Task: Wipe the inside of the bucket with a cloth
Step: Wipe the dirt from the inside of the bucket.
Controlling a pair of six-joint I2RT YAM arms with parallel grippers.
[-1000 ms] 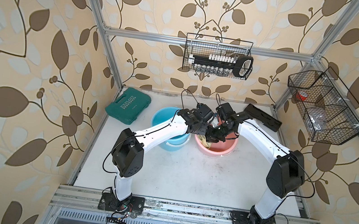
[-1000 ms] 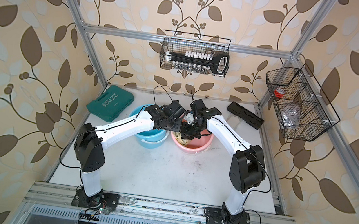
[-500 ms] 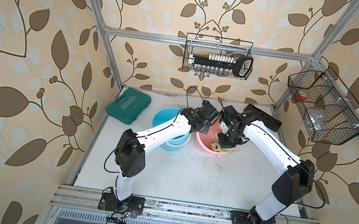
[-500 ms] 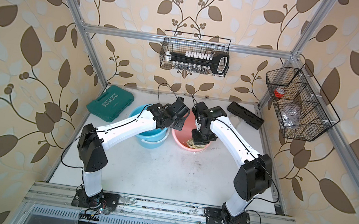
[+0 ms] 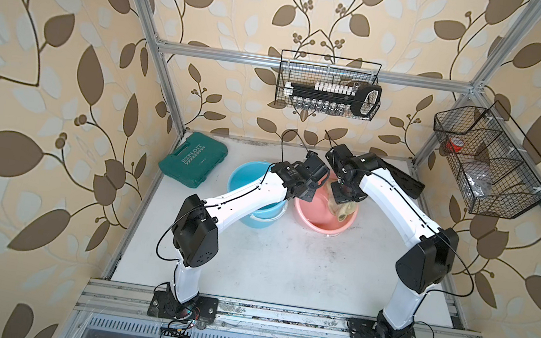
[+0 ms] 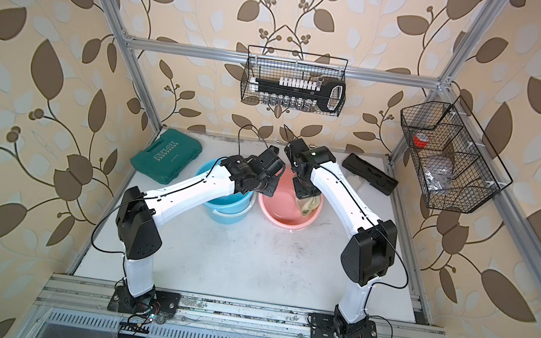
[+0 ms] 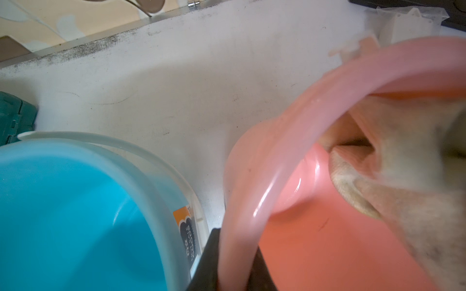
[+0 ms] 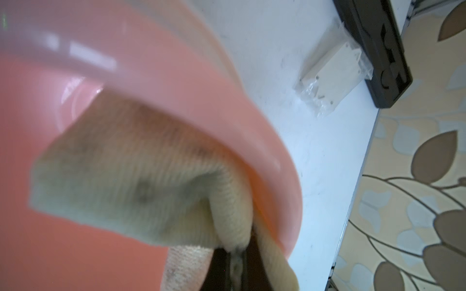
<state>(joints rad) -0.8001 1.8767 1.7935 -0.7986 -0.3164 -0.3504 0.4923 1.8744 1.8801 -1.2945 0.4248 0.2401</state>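
Only the left wrist view shows the left gripper (image 7: 234, 273) pressed together on the rim of the pink bucket (image 7: 277, 176); only the right wrist view shows the right gripper (image 8: 236, 265) pinching the cloth (image 8: 126, 181), held against the bucket's inner wall just under that rim. In both top views each arm rises from the near edge of the surface (image 5: 284, 267), bends at the elbow and slopes toward the far edge, wrists over the pink bucket, just beside the blue bucket (image 5: 242, 180)
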